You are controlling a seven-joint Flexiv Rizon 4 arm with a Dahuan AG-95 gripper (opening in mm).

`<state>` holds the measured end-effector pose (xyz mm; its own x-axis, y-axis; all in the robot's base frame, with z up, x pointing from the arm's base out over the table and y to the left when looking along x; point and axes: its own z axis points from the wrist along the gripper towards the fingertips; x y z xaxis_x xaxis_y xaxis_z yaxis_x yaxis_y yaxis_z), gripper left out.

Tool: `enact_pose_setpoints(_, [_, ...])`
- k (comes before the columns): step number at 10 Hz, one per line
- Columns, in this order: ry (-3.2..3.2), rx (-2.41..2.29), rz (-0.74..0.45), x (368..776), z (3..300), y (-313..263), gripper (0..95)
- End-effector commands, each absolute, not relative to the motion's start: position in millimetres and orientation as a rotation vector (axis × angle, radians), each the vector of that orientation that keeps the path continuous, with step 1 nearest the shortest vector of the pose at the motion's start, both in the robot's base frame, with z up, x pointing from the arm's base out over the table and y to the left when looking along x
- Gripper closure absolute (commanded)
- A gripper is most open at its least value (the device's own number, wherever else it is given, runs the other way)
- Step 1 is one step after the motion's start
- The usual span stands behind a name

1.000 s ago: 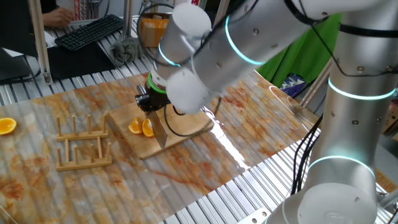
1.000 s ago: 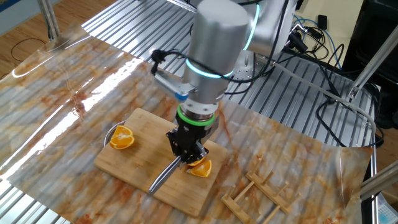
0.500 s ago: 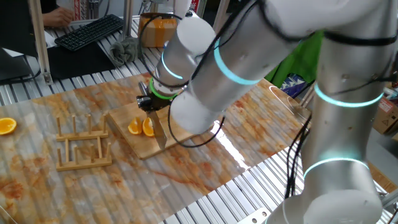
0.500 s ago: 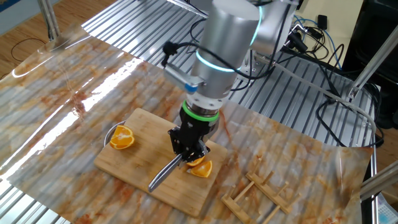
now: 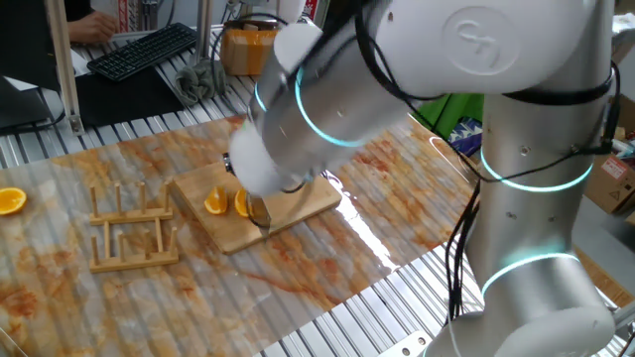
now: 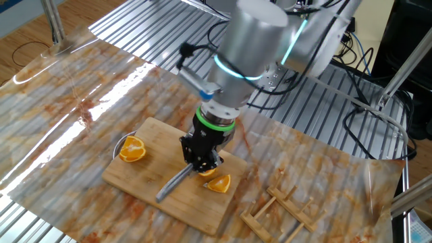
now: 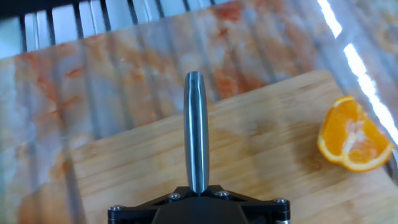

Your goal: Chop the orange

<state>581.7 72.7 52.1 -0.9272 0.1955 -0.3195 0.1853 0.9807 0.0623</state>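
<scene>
Gripper: black 2-finger gripper (image 6: 200, 156) is clenching a grey metal knife (image 6: 173, 185).
Orange: small bright-orange pieces (image 6: 217, 183) are lying on the pale wooden board (image 6: 143, 192), beside the blade.
Writing: none is reading legibly.

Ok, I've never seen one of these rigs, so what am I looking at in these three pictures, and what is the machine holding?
It is a single silver robot arm with a black two-finger gripper, shut on a steel knife. Two pictures come from fixed cameras on different sides of the table; the third comes from a camera on the hand, looking along the knife. On the stained plastic-covered table lies a wooden cutting board with orange pieces: two wedges beside the gripper, and another piece near the board's far corner. A small wooden rack stands off the board, and a lone orange slice lies at the table's edge.
</scene>
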Motion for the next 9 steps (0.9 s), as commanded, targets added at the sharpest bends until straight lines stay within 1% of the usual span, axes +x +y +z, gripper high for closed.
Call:
enact_pose_setpoints(1, [2.783, 0.274, 0.042, 594.1, 41.8, 72.6, 95.0])
enact_pose_setpoints(4, [2.818, 0.259, 0.034, 593.1, 43.8, 71.4, 95.0])
enact_pose_setpoints(6, [2.814, 0.267, 0.06, 591.7, 46.0, 73.0, 95.0])
enact_pose_setpoints(9, [2.814, 0.261, 0.044, 597.1, 44.2, 72.3, 95.0])
